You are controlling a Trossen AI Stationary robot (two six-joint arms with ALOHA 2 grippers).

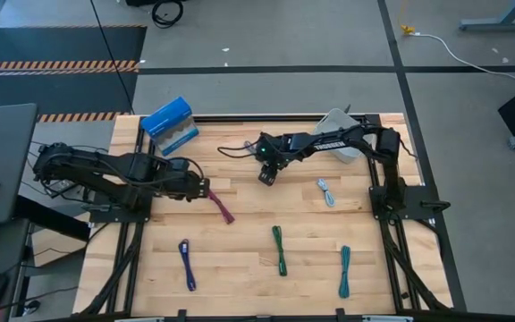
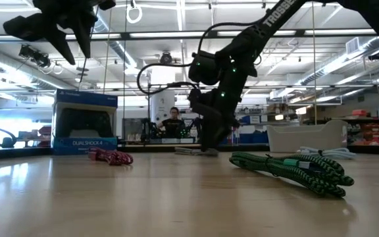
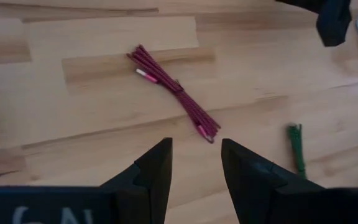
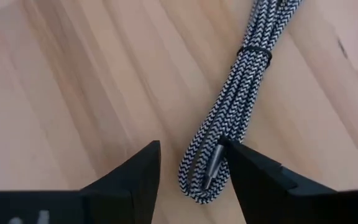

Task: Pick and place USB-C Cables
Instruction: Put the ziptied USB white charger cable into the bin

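A grey braided USB-C cable (image 4: 241,93) lies flat on the wooden table. My right gripper (image 4: 191,149) is open and low over it near the table's middle (image 1: 266,176). Its fingers stand on either side of the cable's looped end, where a plug shows. A maroon cable (image 3: 173,87) lies on the table just ahead of my left gripper (image 3: 194,146), which hangs open above the table's left part (image 1: 206,190) with nothing between its fingers. Light blue (image 1: 326,191), purple-blue (image 1: 187,264), green (image 1: 280,249) and teal (image 1: 344,271) cables lie apart on the table.
A blue box (image 1: 170,123) stands at the far left corner. A clear tray (image 1: 338,134) sits at the far right, partly under my right arm. In the low view a person (image 2: 172,122) sits in the room far behind the table.
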